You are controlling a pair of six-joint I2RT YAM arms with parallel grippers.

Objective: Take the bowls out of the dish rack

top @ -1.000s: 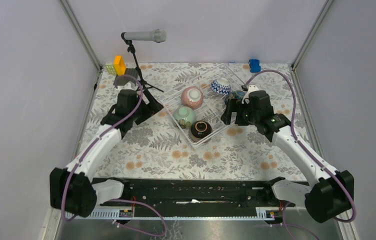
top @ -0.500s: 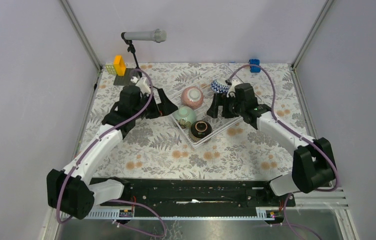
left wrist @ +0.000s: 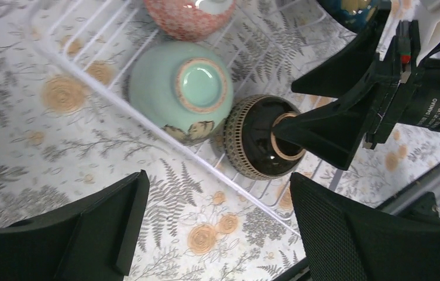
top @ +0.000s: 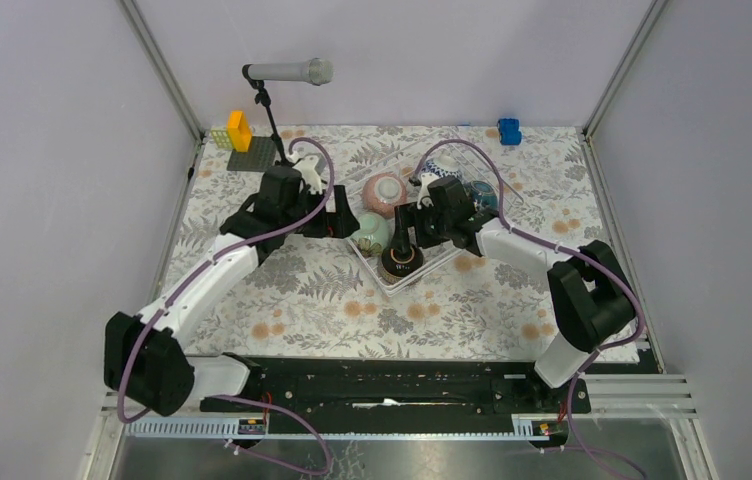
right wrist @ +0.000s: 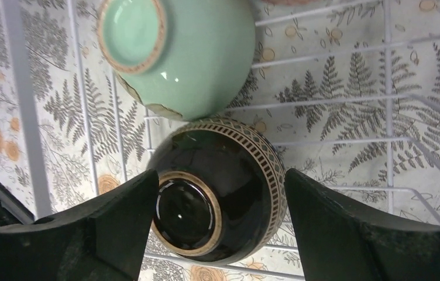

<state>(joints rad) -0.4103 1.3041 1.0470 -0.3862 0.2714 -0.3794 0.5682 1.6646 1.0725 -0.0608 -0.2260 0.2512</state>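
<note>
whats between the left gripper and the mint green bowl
Only the dish rack's white wire rim separates the open left gripper from the mint green bowl, as the left wrist view shows.

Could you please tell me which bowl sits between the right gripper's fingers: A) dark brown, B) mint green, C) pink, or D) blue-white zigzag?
A: in the right wrist view the right gripper, open, straddles the upturned dark brown bowl, while the mint green bowl lies outside its fingers.

The right gripper (right wrist: 222, 181), spread wide, straddles an upturned dark brown bowl (right wrist: 217, 202), a mint green bowl (right wrist: 197, 58) touching it just beyond the fingertips, in the dish rack (right wrist: 16, 105).
</note>
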